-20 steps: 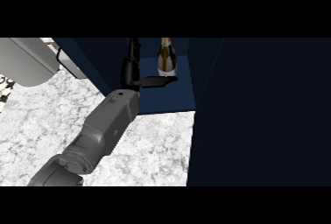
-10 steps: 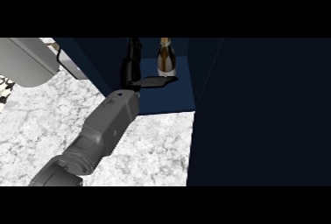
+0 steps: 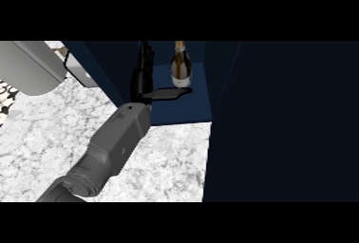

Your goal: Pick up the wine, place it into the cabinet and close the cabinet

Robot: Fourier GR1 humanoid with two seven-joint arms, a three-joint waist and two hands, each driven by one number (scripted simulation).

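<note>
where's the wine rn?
Head view, top centre: the wine stands inside the cabinet, just right of the left hand, with the thumb by its base.

A glass-like gloss is shown by the wine (image 3: 181, 71) just right of the matt black fingers (image 3: 144, 64), a smooth matt navy finish by the cabinet (image 3: 280, 118) around them, and mottled white-grey stone by the counter (image 3: 165, 159) below them.
</note>
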